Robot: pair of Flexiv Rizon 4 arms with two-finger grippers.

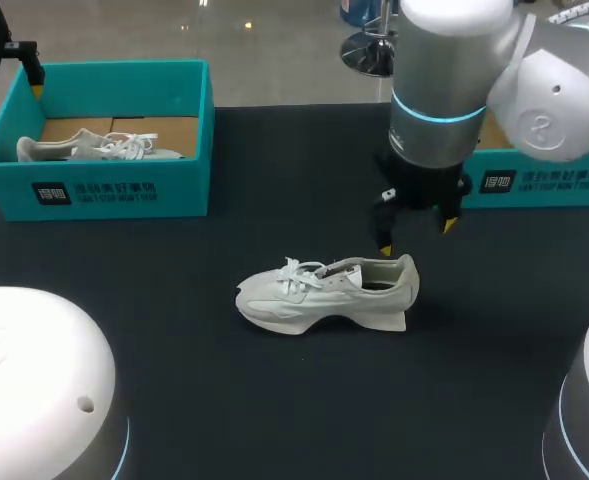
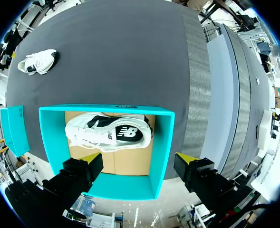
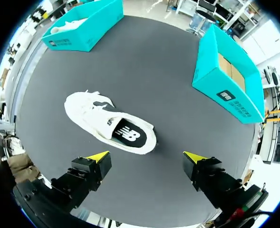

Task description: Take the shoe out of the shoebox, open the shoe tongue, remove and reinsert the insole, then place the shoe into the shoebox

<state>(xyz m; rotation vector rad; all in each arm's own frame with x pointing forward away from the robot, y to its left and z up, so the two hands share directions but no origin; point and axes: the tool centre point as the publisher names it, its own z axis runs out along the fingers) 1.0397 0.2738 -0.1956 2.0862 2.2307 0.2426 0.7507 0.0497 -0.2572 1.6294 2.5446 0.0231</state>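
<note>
A white shoe (image 1: pixel 324 290) lies on its sole in the middle of the black table, toe to the left, with its dark insole (image 3: pixel 125 133) showing in the opening. My right gripper (image 1: pixel 416 235) hangs open just above and behind the heel, apart from it. In the right wrist view the right gripper (image 3: pixel 147 156) has nothing between its fingers, and the shoe (image 3: pixel 106 123) lies ahead of them. My left gripper (image 2: pixel 139 159) stands open over the left teal shoebox (image 2: pixel 106 109), in which a second white shoe (image 2: pixel 109 130) lies.
The left teal shoebox (image 1: pixel 104 185) stands at the back left. Another teal box (image 1: pixel 544 180) stands at the back right, partly behind my right arm, and its cardboard floor (image 3: pixel 230 71) shows in the right wrist view.
</note>
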